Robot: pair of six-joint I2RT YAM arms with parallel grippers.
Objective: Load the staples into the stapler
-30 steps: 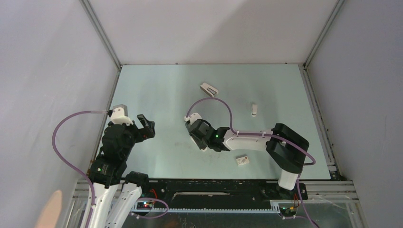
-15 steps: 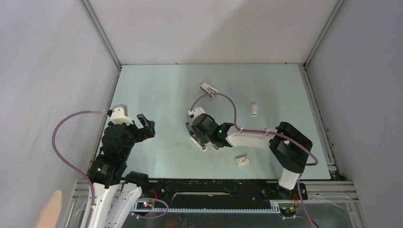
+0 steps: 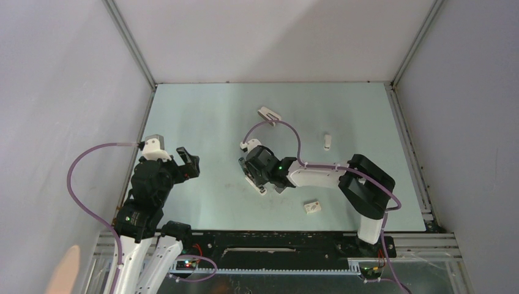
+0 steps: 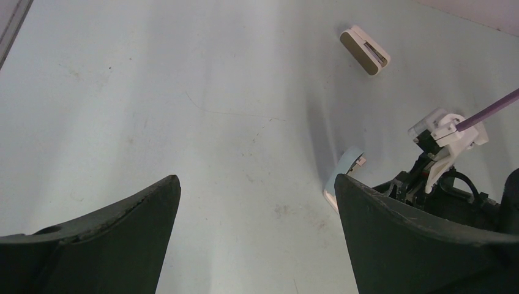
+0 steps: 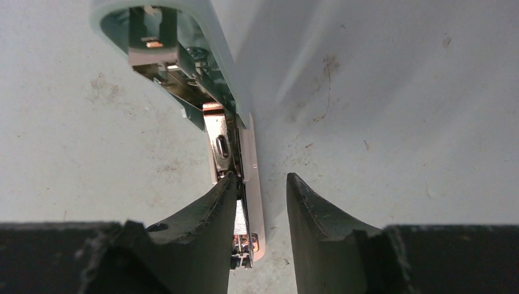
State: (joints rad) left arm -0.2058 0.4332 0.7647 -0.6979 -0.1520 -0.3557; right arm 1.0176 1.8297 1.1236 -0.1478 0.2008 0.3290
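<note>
Nearest, a small white box [image 3: 313, 207] is lying on the bench [image 3: 202, 122]. Beyond it, the right gripper [image 5: 260, 184] is straddling, at a narrow gap, the white end of the stapler [image 5: 217, 144], which is lying opened at mid-bench. The left gripper [image 4: 257, 180] is hovering wide apart. Farther back, a wedge-shaped stapler [image 3: 269, 114] and a small white stapler [image 3: 327, 141] are lying.

Three views, one table.
The top camera looks steeply down from above and behind my bases, taking in the whole table [image 3: 202, 122]. My left wrist camera looks low and forward across it from a distance. My right wrist camera looks down, close on the open stapler [image 5: 227, 92], which all three views share.
</note>
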